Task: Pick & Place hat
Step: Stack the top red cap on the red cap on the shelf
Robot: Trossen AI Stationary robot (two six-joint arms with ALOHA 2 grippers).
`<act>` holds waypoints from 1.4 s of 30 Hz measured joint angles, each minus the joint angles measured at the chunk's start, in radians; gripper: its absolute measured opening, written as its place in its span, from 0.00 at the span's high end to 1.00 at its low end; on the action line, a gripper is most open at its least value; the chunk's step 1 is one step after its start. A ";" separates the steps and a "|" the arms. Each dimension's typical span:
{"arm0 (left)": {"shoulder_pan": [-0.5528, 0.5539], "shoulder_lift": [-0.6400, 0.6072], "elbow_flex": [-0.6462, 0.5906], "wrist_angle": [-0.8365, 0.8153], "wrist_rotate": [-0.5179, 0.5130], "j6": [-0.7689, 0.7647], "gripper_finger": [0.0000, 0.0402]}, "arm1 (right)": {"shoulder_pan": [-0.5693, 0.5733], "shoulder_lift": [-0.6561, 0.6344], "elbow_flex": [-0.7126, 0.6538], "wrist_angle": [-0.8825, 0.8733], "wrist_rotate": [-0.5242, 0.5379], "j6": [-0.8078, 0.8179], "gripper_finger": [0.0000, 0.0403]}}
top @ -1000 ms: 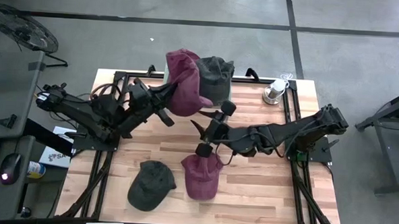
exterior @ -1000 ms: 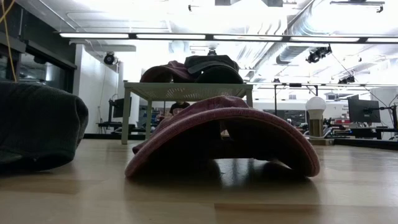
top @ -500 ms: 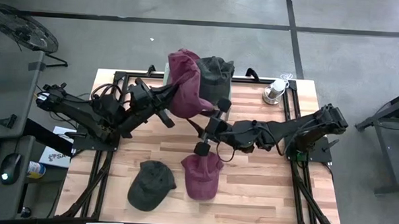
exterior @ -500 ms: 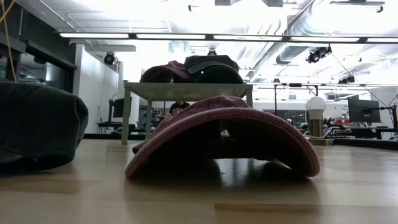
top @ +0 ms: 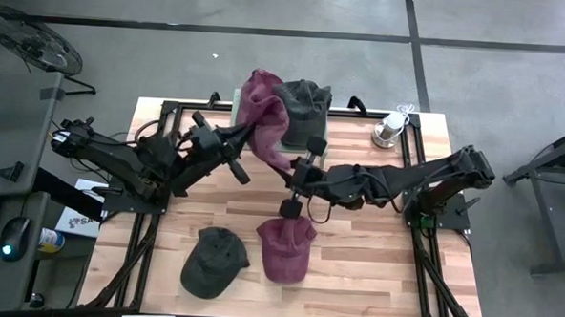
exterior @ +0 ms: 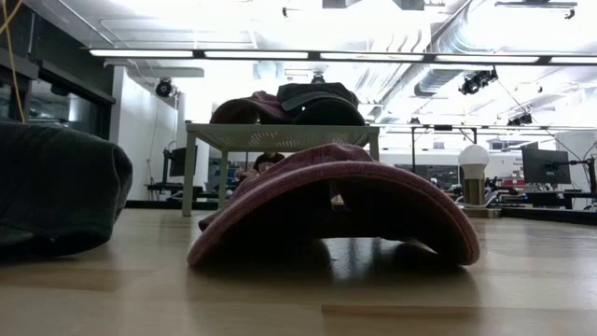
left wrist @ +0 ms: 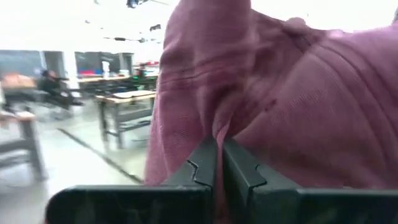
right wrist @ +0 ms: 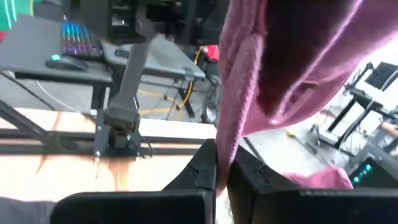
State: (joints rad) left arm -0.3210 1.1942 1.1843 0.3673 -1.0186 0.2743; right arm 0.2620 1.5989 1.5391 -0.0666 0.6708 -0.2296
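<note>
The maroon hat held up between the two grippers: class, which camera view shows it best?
The high view: the maroon hat shows whole, held by the left gripper and right gripper. Wrist views show only close folds of cloth; the low view hides it.

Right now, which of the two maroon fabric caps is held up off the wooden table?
The maroon fabric cap at the far edge, pinched by both claws; the other maroon cap lies flat.

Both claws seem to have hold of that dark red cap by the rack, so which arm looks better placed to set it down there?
Probably the right. Its gripper has just closed on the red cap's lower edge, while the left gripper is starting to open.
</note>
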 joint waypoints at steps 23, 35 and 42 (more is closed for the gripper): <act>-0.272 -0.125 0.000 -0.196 -0.077 0.382 0.35 | -0.101 -0.101 0.000 -0.315 -0.257 0.179 0.99; -0.216 -0.205 0.046 -0.454 0.171 0.295 0.32 | -0.197 -0.101 0.001 -0.310 -0.520 0.188 0.99; -0.115 -0.191 0.050 -0.448 0.245 0.424 0.32 | -0.231 -0.096 0.001 -0.352 -0.649 0.180 0.99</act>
State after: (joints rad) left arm -0.4361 1.0032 1.2341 -0.0803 -0.7741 0.6987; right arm 0.0312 1.5029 1.5398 -0.4182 0.0215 -0.0499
